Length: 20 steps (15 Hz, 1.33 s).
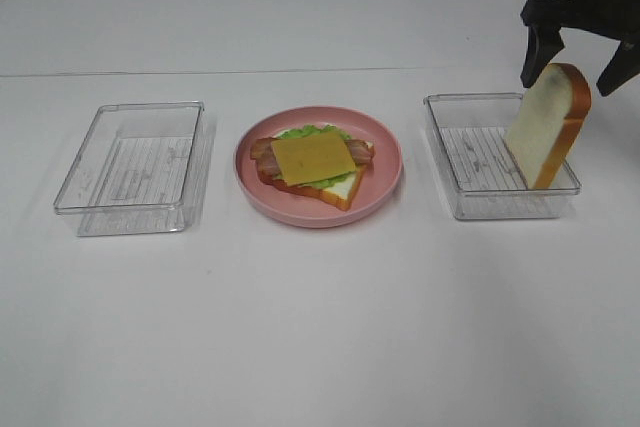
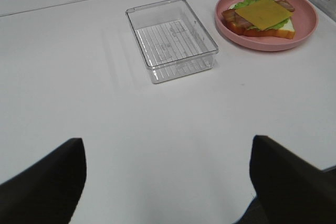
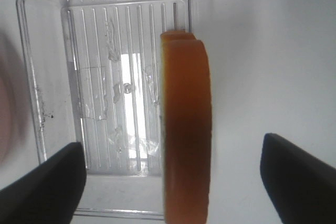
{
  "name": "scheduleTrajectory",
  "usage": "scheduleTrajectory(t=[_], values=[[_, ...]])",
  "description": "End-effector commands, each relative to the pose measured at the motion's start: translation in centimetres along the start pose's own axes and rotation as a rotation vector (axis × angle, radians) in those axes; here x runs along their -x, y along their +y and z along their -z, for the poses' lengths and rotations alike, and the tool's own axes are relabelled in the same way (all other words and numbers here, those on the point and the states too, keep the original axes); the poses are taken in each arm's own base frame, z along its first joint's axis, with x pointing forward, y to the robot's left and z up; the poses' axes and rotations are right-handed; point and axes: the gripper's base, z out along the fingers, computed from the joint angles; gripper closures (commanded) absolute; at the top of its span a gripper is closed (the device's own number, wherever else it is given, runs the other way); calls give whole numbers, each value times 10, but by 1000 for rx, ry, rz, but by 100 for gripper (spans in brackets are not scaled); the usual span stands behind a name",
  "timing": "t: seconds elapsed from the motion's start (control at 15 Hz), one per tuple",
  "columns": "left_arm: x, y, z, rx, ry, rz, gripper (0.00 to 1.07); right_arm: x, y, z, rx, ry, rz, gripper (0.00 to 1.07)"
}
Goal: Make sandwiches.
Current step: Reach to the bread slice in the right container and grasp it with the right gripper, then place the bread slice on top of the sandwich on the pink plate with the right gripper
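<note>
A: Where's the top slice?
B: The white toy bread slice with orange-brown crust (image 1: 548, 125) leans upright in the right clear plastic tray (image 1: 470, 202), under the right claw (image 1: 574, 65) — jaws apart, holding nothing.
A: Handling?
B: Likely light, squashy foam — pinch its flat faces.

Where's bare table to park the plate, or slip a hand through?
Widest free patch: the front of the table, below both trays and the plate. The back strip behind them is bare too. Narrow gaps separate the left tray, the pink plate and the right tray. Crowded: the right tray, where a bread slice leans under the right tool.
</note>
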Motion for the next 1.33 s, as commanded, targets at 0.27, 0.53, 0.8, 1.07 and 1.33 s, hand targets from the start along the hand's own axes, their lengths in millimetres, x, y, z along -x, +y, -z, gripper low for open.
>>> scheduleTrajectory(t=[0.27,0.53,0.8,1.07,1.33], values=[[0,0,1,2,-18,6,26,2,-4,-24,0,29,16,47],[0,0,1,2,-18,6,26,1,-4,-24,-2,38,12,90],[0,0,1,2,-18,6,26,1,-3,-16,3,28,11,107],[0,0,1,2,-18,6,26,1,15,29,139,-82,-18,107],[0,0,1,2,-18,6,26,1,38,58,385,-151,-27,107]])
